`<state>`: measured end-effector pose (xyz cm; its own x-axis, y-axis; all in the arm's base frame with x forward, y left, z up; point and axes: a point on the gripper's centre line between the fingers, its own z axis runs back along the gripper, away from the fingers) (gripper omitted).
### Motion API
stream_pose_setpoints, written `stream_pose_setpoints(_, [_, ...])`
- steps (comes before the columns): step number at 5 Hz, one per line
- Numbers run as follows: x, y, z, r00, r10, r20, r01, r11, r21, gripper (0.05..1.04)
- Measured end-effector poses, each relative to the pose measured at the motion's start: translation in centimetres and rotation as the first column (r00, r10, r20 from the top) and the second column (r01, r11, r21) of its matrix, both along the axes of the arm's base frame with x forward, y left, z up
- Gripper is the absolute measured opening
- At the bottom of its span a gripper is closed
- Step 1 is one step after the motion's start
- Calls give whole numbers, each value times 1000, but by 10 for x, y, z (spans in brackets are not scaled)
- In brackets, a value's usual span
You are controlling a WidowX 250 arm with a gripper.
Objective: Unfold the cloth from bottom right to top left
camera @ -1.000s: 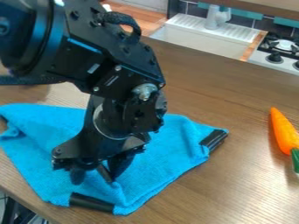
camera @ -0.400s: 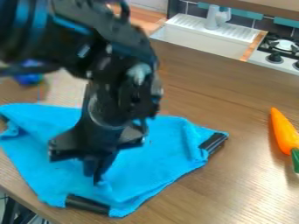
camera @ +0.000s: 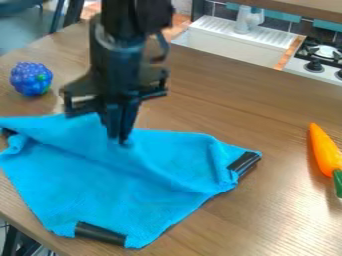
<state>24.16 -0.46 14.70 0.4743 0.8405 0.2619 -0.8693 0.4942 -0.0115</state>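
My gripper stands over the back part of the blue cloth, fingertips together and shut on a pinch of its fabric. The cloth lies on the wooden table with creases running from the pinch toward the front right. Its back left edge is raised in a fold beside the gripper. Black clips or bands show at its front corner, its right corner and its left edge.
A blue-purple bunch of toy grapes sits on the table at the back left. An orange toy carrot lies at the right. Behind the table are a white sink and a stove.
The gripper has risen a little and closed. The grapes, earlier hidden by the arm, have come into full view.
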Motion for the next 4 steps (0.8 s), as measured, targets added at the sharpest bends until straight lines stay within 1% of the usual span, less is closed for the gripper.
stream_pose_setpoints(1, [20, 13, 8, 997, 75, -27, -77, 996, -54, 50])
stream_pose_setpoints(2, [45, 31, 13, 987, 152, -54, -156, 984, -90, 50])
stream_pose_setpoints(3, [72, 45, 20, 976, 210, -65, -216, 969, -118, 50])
stream_pose_setpoints(4, [95, 63, 21, 958, 274, -83, -283, 949, -136, 50])
